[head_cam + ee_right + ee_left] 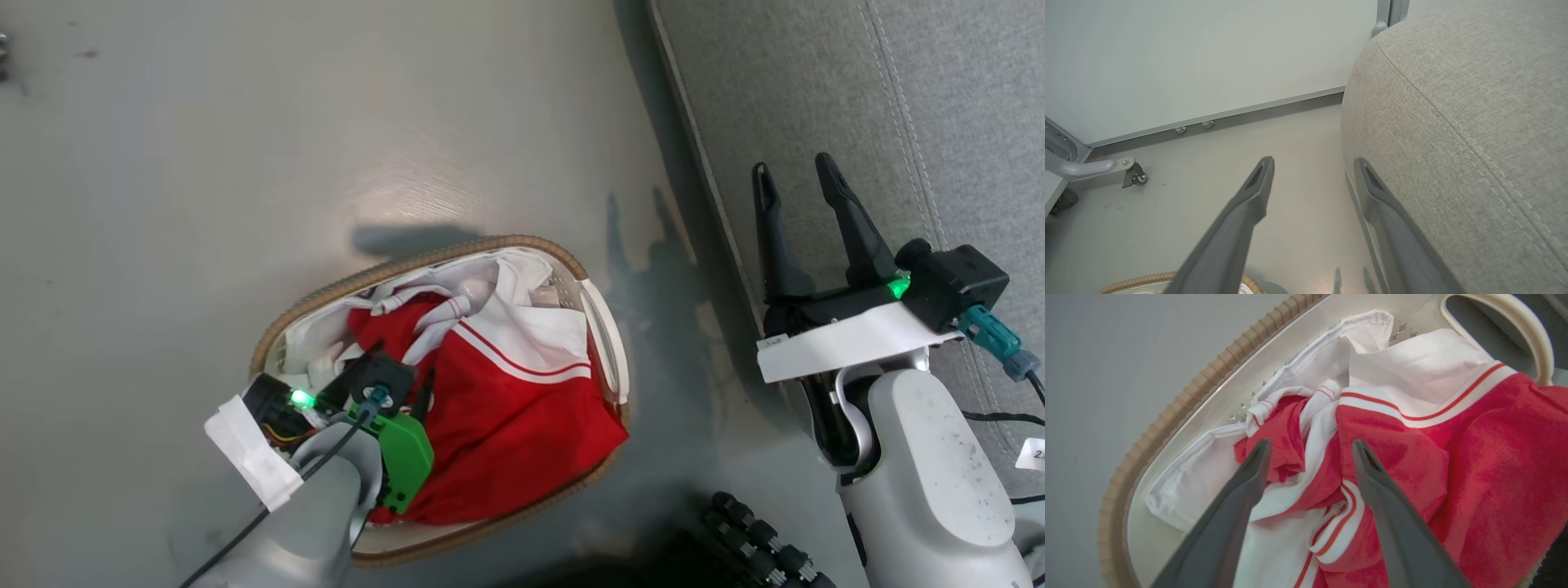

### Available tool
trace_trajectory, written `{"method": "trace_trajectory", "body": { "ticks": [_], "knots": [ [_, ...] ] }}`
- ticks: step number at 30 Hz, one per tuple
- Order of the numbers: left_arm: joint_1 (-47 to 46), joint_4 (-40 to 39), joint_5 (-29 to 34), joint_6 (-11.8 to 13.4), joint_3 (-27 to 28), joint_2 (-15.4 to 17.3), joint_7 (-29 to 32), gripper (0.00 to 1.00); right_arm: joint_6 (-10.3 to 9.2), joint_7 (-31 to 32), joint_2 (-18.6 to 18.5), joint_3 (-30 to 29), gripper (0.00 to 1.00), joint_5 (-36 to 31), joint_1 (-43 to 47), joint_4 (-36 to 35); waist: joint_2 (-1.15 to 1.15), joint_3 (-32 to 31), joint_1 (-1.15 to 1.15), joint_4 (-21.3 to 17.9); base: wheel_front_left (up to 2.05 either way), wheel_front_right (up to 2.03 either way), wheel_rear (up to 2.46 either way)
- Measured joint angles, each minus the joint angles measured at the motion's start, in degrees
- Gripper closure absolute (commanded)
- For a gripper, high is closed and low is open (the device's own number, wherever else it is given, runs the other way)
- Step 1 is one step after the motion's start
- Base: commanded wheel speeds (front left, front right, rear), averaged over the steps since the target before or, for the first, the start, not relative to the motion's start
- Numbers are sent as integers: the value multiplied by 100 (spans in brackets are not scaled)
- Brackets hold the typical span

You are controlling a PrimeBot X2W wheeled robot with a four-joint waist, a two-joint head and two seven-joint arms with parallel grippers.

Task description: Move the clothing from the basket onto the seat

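We look steeply down from the head: basket [424, 251] lower centre, seat [816, 98] upper right. Our left wrist camera sits close over the basket; the right faces floor [1208, 163] and seat.

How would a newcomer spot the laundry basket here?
Start at the big grey seat on the right. On the floor left of it sits the basket. It alone is rounded cream plastic with a brown woven-look rim, heaped with red clothing.

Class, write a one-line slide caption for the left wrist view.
Open left pincer aimed at red-and-white clothing heaped in the cream basket.
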Motion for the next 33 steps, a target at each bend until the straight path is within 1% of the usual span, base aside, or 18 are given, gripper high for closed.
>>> {"method": "trace_trajectory", "body": {
  "ticks": [5,8,12,14,15,16,17,18,19,20,27,33],
  "knots": [
    [-275,387,-112,310,157,54,1,0,0,0,0,113,0,154,-48,-30,0,241,0,-210,0,0,0],
    [-370,485,-211,461,268,131,0,0,0,-1,1,170,0,215,-48,-33,0,354,0,-305,0,0,0],
    [-449,633,-288,580,330,182,0,0,0,0,1,227,0,282,-50,-35,0,472,0,-406,0,0,0],
    [-483,687,-297,598,332,194,0,0,0,-1,1,243,0,321,-63,-35,0,515,0,-443,0,0,0],
    [-501,717,-305,594,332,198,0,15,0,-1,1,249,0,332,-68,-35,0,533,0,-460,0,0,0],
    [-511,742,-322,593,333,197,1,42,0,0,1,254,0,345,-69,-35,0,545,0,-471,0,0,0],
    [-521,766,-338,592,331,196,0,59,0,0,1,256,0,358,-69,-34,0,556,0,-483,0,0,0],
    [-527,772,-349,569,334,193,0,74,0,0,1,256,0,360,-70,-31,0,558,0,-489,0,0,0],
    [-530,758,-370,549,333,186,1,91,0,0,1,256,0,361,-70,-24,0,550,0,-490,0,0,0],
    [-529,721,-390,541,330,177,1,100,0,-1,2,254,0,361,-70,-18,0,539,0,-487,0,0,0],
    [-388,350,-504,425,307,111,0,100,0,-1,2,198,0,307,-69,70,0,337,0,-404,0,0,0],
    [-85,-93,-586,236,215,46,1,100,0,-1,5,56,0,67,-25,162,0,28,0,-260,0,0,0]
  ]
}}
